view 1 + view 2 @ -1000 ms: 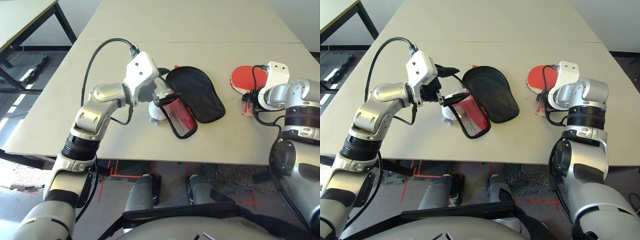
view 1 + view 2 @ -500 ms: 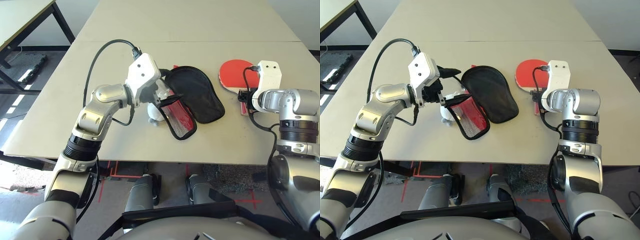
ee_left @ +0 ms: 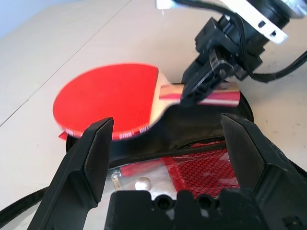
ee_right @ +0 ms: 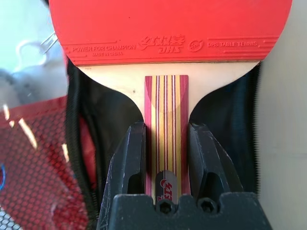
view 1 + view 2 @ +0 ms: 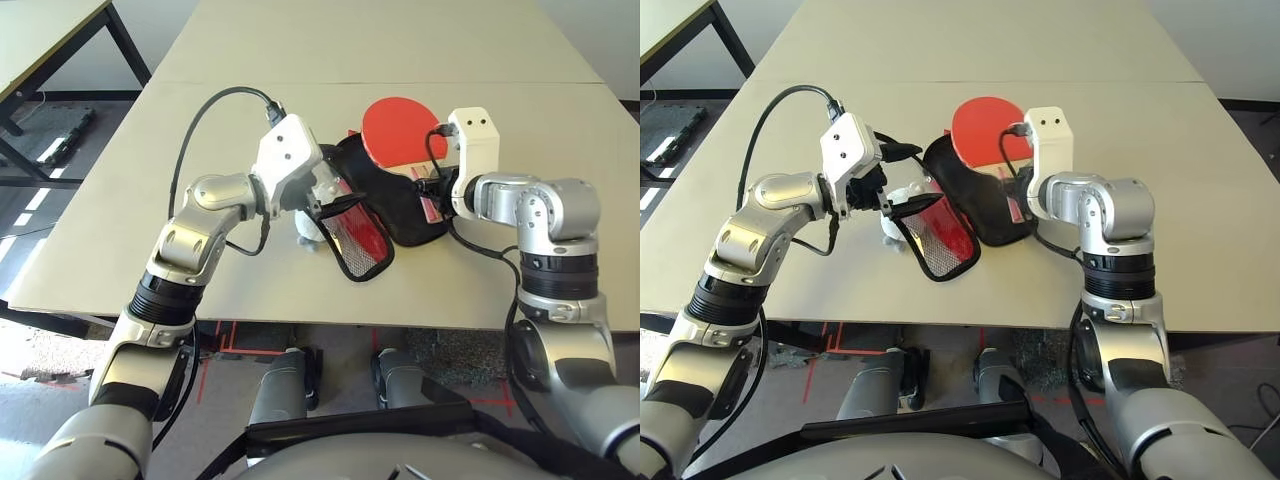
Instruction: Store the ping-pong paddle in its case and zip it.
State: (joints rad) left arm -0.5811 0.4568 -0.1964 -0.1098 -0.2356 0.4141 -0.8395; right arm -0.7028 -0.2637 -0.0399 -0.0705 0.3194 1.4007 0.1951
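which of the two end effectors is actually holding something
The right end effector: its fingers clamp the striped wooden handle of the ping-pong paddle above the open case. The left end effector stands wide open, gripping nothing.

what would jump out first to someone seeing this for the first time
The ping-pong paddle, its round red face bright against the pale table, is held by its striped handle in the right gripper above the case. The case lies open mid-table, black lining up, its red flap propped up at the left gripper.
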